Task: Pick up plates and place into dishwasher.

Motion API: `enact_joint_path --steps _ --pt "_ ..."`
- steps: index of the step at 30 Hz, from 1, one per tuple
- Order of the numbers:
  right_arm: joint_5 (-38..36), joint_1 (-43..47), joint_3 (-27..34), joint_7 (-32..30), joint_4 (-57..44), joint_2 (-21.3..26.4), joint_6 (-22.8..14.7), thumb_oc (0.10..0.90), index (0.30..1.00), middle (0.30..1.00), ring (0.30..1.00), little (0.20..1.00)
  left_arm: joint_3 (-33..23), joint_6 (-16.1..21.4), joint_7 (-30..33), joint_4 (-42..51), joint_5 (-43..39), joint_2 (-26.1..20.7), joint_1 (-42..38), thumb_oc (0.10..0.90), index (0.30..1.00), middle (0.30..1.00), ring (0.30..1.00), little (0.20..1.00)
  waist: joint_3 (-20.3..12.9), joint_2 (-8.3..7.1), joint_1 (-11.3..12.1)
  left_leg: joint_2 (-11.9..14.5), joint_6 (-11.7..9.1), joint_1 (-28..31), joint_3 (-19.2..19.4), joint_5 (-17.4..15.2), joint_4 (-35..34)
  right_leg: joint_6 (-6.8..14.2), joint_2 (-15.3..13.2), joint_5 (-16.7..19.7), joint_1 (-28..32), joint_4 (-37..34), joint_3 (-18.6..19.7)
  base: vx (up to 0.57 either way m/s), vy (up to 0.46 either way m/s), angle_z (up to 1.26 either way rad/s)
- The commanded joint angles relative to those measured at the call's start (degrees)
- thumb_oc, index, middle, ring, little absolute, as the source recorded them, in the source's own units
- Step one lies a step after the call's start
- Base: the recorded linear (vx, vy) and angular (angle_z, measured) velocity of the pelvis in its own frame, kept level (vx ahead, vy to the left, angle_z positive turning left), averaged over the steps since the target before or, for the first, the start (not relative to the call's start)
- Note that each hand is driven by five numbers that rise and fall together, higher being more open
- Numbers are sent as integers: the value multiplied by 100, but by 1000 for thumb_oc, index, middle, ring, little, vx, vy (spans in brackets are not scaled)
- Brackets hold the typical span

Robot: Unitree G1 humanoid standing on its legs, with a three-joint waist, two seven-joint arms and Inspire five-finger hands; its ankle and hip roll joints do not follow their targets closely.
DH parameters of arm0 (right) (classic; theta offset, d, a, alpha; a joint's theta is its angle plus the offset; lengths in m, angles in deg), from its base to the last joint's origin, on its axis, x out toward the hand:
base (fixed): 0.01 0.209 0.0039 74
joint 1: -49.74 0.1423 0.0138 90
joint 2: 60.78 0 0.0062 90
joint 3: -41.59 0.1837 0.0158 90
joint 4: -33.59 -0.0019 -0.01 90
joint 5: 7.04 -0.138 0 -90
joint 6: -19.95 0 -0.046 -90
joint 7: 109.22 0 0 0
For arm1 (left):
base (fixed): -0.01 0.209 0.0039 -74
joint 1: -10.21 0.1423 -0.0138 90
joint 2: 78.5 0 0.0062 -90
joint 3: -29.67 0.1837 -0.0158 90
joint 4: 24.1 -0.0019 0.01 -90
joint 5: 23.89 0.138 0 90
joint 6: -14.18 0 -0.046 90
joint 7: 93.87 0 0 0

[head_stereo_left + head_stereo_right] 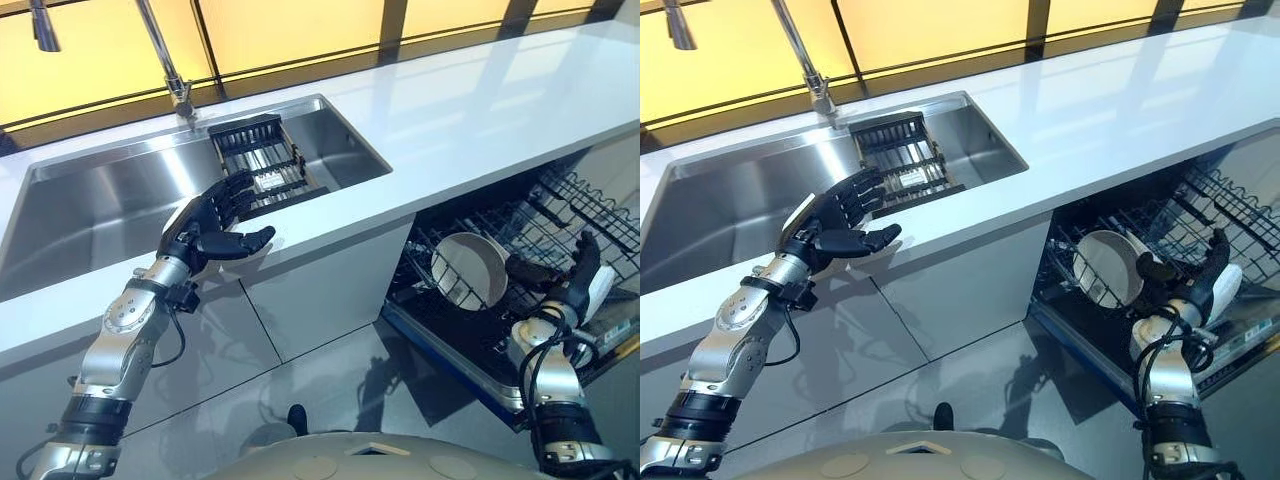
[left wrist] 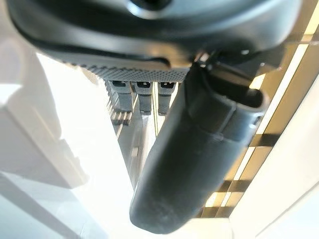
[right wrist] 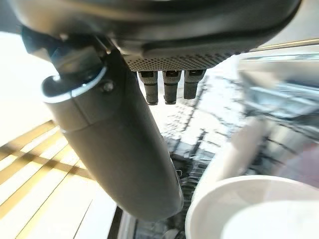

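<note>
Nearest to me, my right hand (image 1: pixel 583 268) stands over the lower dishwasher rack (image 1: pixel 480 330), fingers straight and relaxed, gripping nothing. Just to its left a white plate (image 1: pixel 470 268) sits upright on edge in that rack. My right wrist view shows a white rim (image 3: pixel 249 209) close under the thumb, apart from the fingers; I cannot tell whether it is that same plate. Another wire rack (image 1: pixel 590 205) lies beyond the hand, farther inside the dishwasher.

My left hand (image 1: pixel 215 228) hovers at the front edge of the white counter (image 1: pixel 480 110), fingers spread and released, thumb pointing right, empty. Just past its fingertips is the steel sink (image 1: pixel 100 205), with a dark dish rack (image 1: pixel 262 160) in the basin ahead of the hand. The tap (image 1: pixel 168 60) rises behind that.
</note>
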Motion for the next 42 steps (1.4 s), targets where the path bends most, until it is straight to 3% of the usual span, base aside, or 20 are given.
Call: enact_joint_path --steps 1,4,9,18,22,28,31,34,38,42 --pt "-475 385 353 -233 31 121 -1232 800 900 900 900 900 -538 696 -46 61 -9 -103 -338 800 900 900 900 900 -210 20 44 -189 -8 452 88 -1146 54 126 254 56 -554 200 -115 3 -17 -5" --pt "-980 330 394 -432 423 -137 -1630 800 900 900 900 900 -532 683 -23 83 -23 -150 -322 800 900 900 900 900 -188 51 51 -180 -12 441 92 -1143 52 128 248 59 -561 203 -132 0 0 0" --pt "-1915 351 366 -457 991 -408 -1971 800 900 900 900 900 -453 579 64 158 -49 -211 -381 800 900 900 900 900 -175 91 100 -182 -23 404 35 -1121 57 120 239 61 -574 212 -176 0 0 0" --pt "-2293 371 -74 -872 990 -927 -2839 800 900 900 900 900 -282 414 211 340 -11 -184 -403 800 900 900 900 900 -123 179 210 -188 -11 329 -118 -1055 106 64 210 9 -628 349 -269 24 -10 2" --pt "-2660 361 -316 -713 874 -1119 -3086 800 900 900 900 900 -223 394 247 387 10 -169 -389 800 900 900 900 900 -101 226 264 -191 -13 282 -190 -1021 127 42 194 -23 -661 408 -323 38 -3 12" --pt "-2779 396 -731 331 600 -1115 -3018 800 900 900 900 900 -170 314 282 504 26 -160 -338 800 900 900 900 900 -71 247 357 -213 -19 237 -314 -983 160 22 162 -37 -651 423 -445 51 1 9" --pt "-2833 450 -930 1363 599 -1006 -2879 800 900 900 900 900 -159 312 233 483 46 -129 -294 800 900 900 900 900 -45 248 426 -235 -37 176 -370 -986 232 22 128 -36 -663 414 -516 65 6 5" --pt "-3150 600 -880 2231 809 -748 -2692 800 900 900 900 900 -128 276 168 450 46 -127 -303 800 900 900 900 900 -25 244 498 -248 -56 122 -438 -995 297 24 107 -31 -660 390 -584 70 1 6" --pt "-4127 983 -795 3453 1084 -414 -2479 800 900 900 900 900 -39 154 120 469 10 -173 -395 800 900 900 900 900 21 247 627 -259 -85 75 -558 -994 360 21 84 -37 -624 366 -686 76 -7 8" --pt "-4447 1449 -756 3877 1225 -222 -2450 800 900 900 900 900 109 115 83 427 -22 -197 -506 800 900 900 900 900 84 280 753 -276 -111 45 -687 -997 405 28 60 -22 -603 338 -763 64 4 13"
